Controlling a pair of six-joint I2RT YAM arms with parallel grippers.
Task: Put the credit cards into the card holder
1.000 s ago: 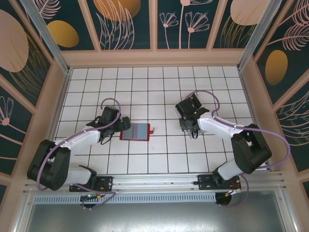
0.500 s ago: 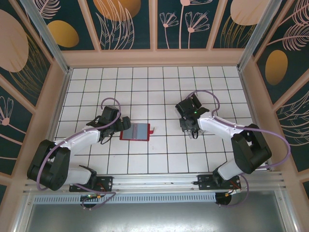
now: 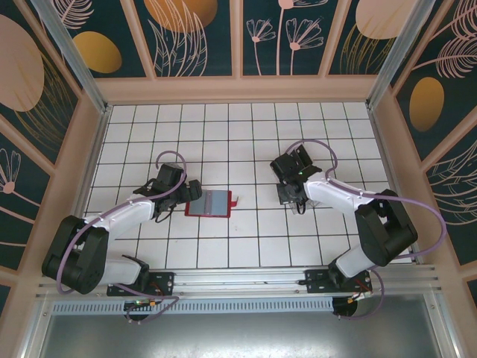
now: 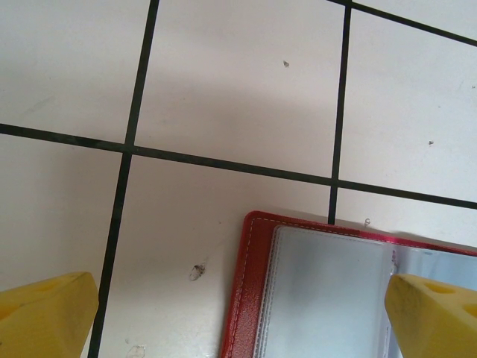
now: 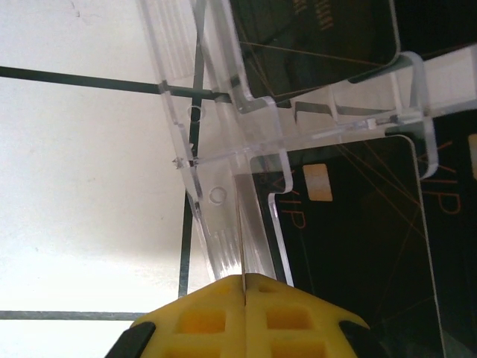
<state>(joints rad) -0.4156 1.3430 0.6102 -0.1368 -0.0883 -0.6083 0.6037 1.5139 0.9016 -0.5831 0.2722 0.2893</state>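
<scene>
Flat red rectangular card holder (image 3: 211, 203) open on white tiled worktop (image 3: 246, 149), just beside left end effector (image 3: 189, 195); right end effector (image 3: 289, 195) well apart.

Left wrist: left end effector (image 4: 238, 321) spread wide, empty; card holder (image 4: 320, 291) corner between yellow fingertips (image 4: 45, 313).

Right wrist: right end effector (image 5: 244, 287) pinched closed, hold unclear, at clear plastic slotted rack (image 5: 216, 149) holding thin black credit cards (image 5: 358, 246).

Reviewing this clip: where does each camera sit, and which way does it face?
Top external: fixed above and behind the bases, looking down on the tiled table; both arms, left tool, right tool visible.
Left wrist: on the left arm, facing down at the red card holder's corner; its open yellow fingers at the bottom corners.
Right wrist: on the right arm, facing down at the clear rack and dark credit cards; its shut fingers at the bottom.
Shared: top external and left wrist both show the card holder.
</scene>
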